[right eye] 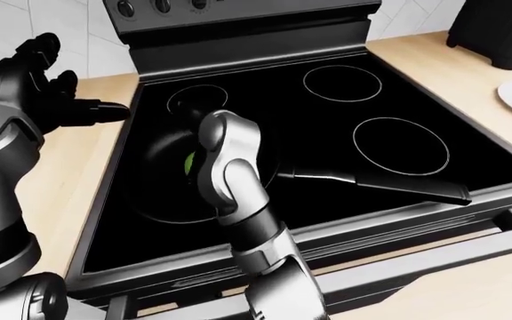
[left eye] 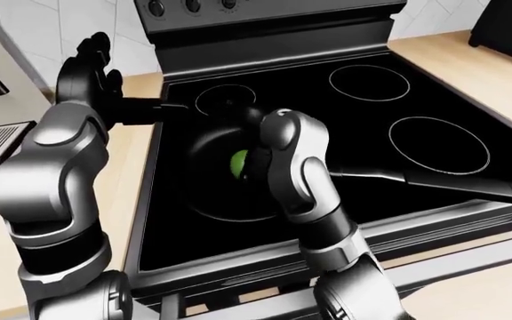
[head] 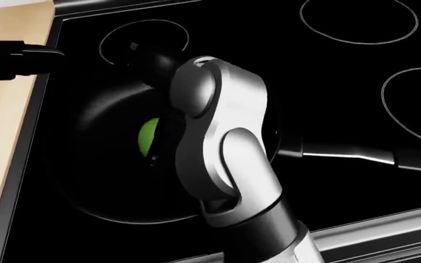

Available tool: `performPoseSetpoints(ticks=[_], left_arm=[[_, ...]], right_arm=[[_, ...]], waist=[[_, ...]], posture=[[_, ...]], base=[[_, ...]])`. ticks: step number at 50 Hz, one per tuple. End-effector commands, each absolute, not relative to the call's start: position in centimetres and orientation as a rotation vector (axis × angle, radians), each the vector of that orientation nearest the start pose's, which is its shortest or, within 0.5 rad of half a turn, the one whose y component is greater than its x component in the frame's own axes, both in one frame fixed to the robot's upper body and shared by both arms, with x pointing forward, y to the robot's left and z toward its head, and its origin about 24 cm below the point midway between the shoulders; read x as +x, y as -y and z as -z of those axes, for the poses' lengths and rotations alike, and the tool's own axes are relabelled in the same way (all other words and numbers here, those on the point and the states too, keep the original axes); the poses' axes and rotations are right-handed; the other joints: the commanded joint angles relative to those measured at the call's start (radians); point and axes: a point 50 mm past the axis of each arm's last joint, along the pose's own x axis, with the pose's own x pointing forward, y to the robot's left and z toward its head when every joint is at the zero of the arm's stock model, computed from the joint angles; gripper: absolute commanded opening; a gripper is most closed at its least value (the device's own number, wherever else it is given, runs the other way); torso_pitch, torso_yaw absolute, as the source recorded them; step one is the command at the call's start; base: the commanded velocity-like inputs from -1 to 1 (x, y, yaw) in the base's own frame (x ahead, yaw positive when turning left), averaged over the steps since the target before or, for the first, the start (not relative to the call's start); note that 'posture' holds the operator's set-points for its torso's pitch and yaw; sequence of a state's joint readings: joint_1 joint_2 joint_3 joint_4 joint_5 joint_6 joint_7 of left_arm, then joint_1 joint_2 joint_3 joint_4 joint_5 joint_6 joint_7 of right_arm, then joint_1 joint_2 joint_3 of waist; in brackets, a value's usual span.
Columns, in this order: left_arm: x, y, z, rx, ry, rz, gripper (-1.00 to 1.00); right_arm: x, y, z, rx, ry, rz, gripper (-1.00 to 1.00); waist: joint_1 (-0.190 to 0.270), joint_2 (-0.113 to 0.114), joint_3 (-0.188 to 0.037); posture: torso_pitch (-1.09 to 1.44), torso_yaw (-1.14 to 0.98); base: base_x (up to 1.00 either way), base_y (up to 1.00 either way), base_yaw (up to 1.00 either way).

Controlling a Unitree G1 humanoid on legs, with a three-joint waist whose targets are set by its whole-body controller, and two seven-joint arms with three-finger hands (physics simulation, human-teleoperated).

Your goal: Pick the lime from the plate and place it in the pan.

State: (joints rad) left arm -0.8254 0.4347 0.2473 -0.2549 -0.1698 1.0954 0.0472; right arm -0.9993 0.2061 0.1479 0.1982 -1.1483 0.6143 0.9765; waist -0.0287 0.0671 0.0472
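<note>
I look down on a black glass stove top [left eye: 434, 87] with thin white burner rings [left eye: 369, 83], set between pale wooden stretches of the surface [right eye: 416, 53] on either side. Above it in the left-eye view stands a dark control panel with round knobs [left eye: 193, 6]. Behind that runs a white tiled wall [left eye: 33, 27]. The light is soft and even.

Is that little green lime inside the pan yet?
In. The lime shows inside the black pan's rim on the stove, half hidden behind the robot's right arm. Whether the right hand grips it, cannot tell.
</note>
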Motion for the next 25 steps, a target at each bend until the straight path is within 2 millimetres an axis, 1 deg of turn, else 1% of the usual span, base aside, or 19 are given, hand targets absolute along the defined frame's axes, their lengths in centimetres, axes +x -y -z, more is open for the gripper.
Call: performPoseSetpoints(ticks=[1,6,12,18,25], left_arm=[[31.3,-21.9,-28.7,0.132,0.132,-0.185,1.0],[31.3,-21.7,-28.8,0.134,0.132,-0.178,1.0],[31.2,-21.5,-29.0,0.138,0.135,-0.163,1.0],[31.1,-21.1,-29.4,0.142,0.142,-0.144,1.0],[31.1,-21.0,-29.7,0.145,0.146,-0.134,1.0]], right_arm=[[33.3,0.1,-25.8,-1.006,0.008,-0.572,1.0],[33.5,0.7,-27.6,-0.975,0.031,-0.529,1.0],[34.0,1.2,-30.1,-0.906,0.073,-0.47,1.0],[34.7,2.1,-33.1,-0.777,0.143,-0.368,1.0],[35.2,3.4,-34.8,-0.702,0.182,-0.293,1.0]], waist=[[-0.001,0.006,-0.031],[-0.002,0.005,-0.029],[-0.003,0.004,-0.027],[-0.002,0.003,-0.024],[0.002,-0.003,-0.019]], posture=[[0.0,0.0],[0.0,0.0],[0.0,0.0],[0.0,0.0],[0.0,0.0]], base=[[0.0,0.0,0.0],[0.0,0.0,0.0],[0.0,0.0,0.0],[0.0,0.0,0.0],[0.0,0.0,0.0]])
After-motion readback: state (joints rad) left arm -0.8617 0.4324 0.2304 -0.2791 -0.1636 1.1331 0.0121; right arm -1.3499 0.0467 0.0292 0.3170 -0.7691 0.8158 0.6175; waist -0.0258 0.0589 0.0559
